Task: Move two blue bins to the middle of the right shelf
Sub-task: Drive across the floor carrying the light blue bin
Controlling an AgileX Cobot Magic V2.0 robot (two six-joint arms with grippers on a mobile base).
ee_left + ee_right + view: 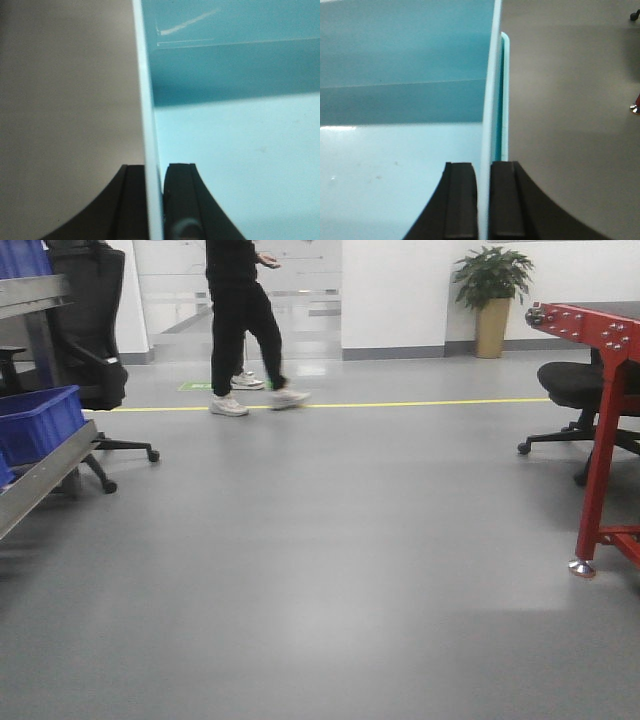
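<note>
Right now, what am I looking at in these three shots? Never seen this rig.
It is a two-armed robot on a wheeled base. The front view looks ahead over a grey floor: a person walking, a steel rack with a dark blue bin on the left, and a red frame on the right. The other two cameras sit on the wrists. The left gripper pinches one wall of a pale blue bin, and the right gripper pinches the opposite wall, so the arms seem to carry it between them. A second rim just outside that wall may be another bin nested underneath.
</note>
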